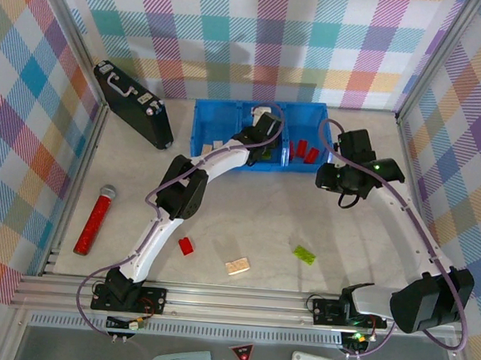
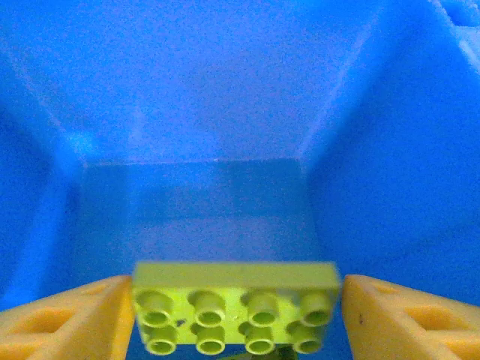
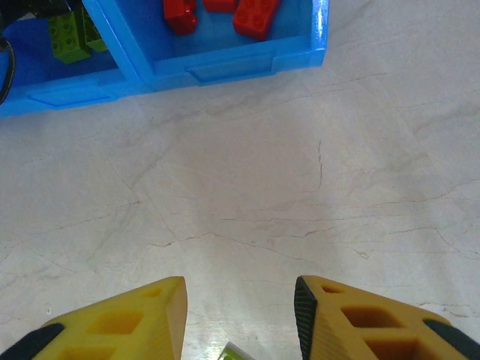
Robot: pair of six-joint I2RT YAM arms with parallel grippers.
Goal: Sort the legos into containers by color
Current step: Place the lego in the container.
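Left gripper (image 2: 238, 304) is down inside the middle compartment (image 2: 195, 202) of the blue bin (image 1: 304, 170), which sits at the centre of the table's (image 1: 263, 215) far edge. A lime green brick (image 2: 236, 311) lies between the two yellow fingers (image 2: 67, 319), studs toward the camera and its ends right against both. Cannot tell whether the jaws clamp it or merely flank it.

Right gripper (image 3: 238, 286) hangs over bare table just in front of the bin's right end. Its jaws are apart with nothing between the fingertips. A sliver of lime green shows at the bottom edge of the right wrist view, too little to identify.

Bin contents:
- Right compartment (image 3: 225, 71): red bricks (image 3: 255, 15).
- Middle compartment: other lime bricks (image 3: 67, 37).

Loose toward the table's near edge, all well apart:
- red brick (image 1: 186, 245), left of centre
- cream brick (image 1: 238, 266), about centre
- loose lime brick (image 1: 305, 254), right of centre
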